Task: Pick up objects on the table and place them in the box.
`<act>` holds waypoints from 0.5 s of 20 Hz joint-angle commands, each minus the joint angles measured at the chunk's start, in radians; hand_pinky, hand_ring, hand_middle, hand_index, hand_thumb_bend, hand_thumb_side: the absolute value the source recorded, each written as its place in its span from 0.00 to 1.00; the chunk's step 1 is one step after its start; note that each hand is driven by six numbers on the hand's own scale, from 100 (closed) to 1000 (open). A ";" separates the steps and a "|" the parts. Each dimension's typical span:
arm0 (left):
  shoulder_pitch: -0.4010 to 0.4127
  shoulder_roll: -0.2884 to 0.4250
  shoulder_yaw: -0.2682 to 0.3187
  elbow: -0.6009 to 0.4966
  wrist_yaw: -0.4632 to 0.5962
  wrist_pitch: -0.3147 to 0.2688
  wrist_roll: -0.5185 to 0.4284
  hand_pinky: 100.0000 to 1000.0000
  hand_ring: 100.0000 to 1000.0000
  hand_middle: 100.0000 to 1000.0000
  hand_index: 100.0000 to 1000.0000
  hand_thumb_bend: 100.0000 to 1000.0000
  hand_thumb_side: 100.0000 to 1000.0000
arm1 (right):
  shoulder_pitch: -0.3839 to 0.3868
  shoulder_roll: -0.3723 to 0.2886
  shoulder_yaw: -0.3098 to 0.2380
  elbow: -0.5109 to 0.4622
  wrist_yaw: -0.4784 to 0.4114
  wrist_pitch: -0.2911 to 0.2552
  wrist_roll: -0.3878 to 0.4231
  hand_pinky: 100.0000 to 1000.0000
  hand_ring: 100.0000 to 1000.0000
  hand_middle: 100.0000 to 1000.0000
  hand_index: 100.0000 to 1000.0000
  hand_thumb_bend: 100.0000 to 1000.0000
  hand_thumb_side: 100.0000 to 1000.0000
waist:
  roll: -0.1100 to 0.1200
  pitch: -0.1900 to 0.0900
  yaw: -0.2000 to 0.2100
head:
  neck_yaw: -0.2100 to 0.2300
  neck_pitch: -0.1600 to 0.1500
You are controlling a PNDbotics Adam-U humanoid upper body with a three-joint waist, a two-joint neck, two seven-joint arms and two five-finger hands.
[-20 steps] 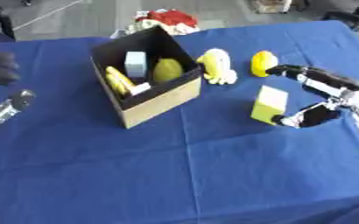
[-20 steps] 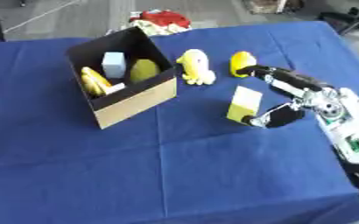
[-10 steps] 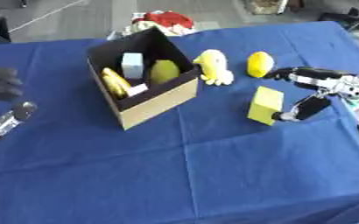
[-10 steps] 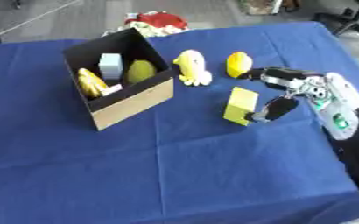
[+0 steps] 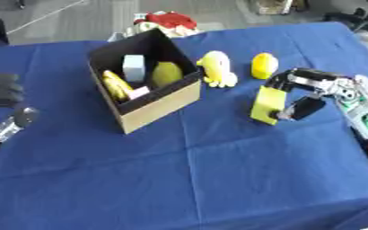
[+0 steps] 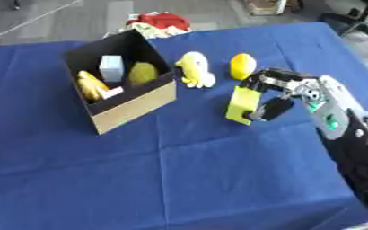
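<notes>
A blue cloth [image 5: 218, 179], faintly creased, covers the desk. Beyond its far edge lies a grey floor [image 5: 77, 18] under even light. A dark chair base [image 6: 360, 22] stands off the far right corner.

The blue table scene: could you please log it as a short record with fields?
surface: blue cloth-covered table
box: open cardboard box, holding a pale blue block and yellow items
loose items: yellow-green rectangular block, upright; yellow octopus toy; yellow egg-shaped object
right hand: fingers curled round the block
left hand: at the view's left edge, holding nothing
</notes>
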 commanded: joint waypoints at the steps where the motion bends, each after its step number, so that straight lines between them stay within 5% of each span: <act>1: 0.000 0.006 0.005 -0.010 -0.002 0.002 0.001 0.66 0.61 0.61 0.78 0.63 0.46 | -0.052 -0.014 -0.020 -0.058 -0.028 -0.005 -0.064 0.71 0.52 0.47 0.71 0.21 0.03 | -0.004 -0.035 0.007 | 0.000 -0.003; 6: 0.012 -0.026 -0.009 -0.011 0.005 0.000 -0.011 0.66 0.61 0.60 0.78 0.63 0.46 | -0.202 0.026 -0.008 -0.069 -0.028 0.001 -0.134 0.73 0.55 0.49 0.72 0.20 0.00 | 0.003 -0.050 0.044 | -0.021 0.012; 10: 0.015 -0.065 -0.021 -0.011 0.012 0.000 -0.022 0.66 0.61 0.60 0.78 0.63 0.46 | -0.320 0.108 -0.011 0.067 0.006 0.009 -0.162 0.74 0.57 0.52 0.74 0.19 0.00 | 0.002 -0.055 0.086 | -0.050 0.015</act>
